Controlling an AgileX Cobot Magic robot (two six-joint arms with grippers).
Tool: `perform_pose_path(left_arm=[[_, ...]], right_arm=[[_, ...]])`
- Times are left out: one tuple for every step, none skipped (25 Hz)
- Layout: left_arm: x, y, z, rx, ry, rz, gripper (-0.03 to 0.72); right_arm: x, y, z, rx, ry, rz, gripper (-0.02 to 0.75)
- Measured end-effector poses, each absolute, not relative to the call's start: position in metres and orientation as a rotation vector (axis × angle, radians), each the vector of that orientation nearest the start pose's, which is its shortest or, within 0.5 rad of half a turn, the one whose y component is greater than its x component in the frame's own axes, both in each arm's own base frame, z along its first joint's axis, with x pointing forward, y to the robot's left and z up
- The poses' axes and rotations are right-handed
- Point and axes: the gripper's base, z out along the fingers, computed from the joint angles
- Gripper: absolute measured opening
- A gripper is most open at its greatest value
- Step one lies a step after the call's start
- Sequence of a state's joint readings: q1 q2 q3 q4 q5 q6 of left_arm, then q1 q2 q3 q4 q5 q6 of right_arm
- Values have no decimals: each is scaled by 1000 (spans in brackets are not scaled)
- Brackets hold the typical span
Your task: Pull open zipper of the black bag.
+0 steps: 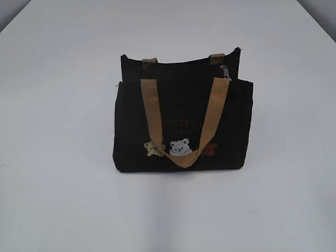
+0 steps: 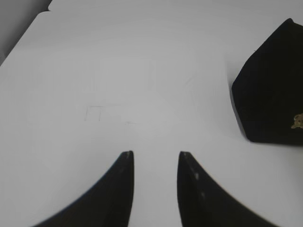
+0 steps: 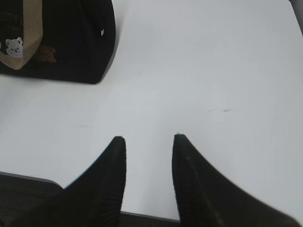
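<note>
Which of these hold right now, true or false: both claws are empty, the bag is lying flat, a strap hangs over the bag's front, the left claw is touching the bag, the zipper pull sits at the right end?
1. Both claws are empty: true. The left claw and right claw stand open over bare table.
2. The bag lies flat: false; it stands upright.
3. A tan strap hangs over its front: true.
4. The left claw touches the bag: false; they are apart.
5. The zipper pull sits near the bag's right end: true.

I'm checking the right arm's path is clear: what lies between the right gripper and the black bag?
Only bare white table lies between the open right gripper and the black bag, as the right wrist view shows.
</note>
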State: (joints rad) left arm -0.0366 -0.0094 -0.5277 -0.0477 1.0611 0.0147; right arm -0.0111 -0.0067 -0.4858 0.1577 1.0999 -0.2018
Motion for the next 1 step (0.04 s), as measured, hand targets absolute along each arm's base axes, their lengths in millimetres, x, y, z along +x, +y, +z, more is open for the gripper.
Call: perform_pose_path(left_arm=[[-10,-3,285,55,2007,-71,239]], right_arm=[[-6,13,271,-208,2070,61,266]])
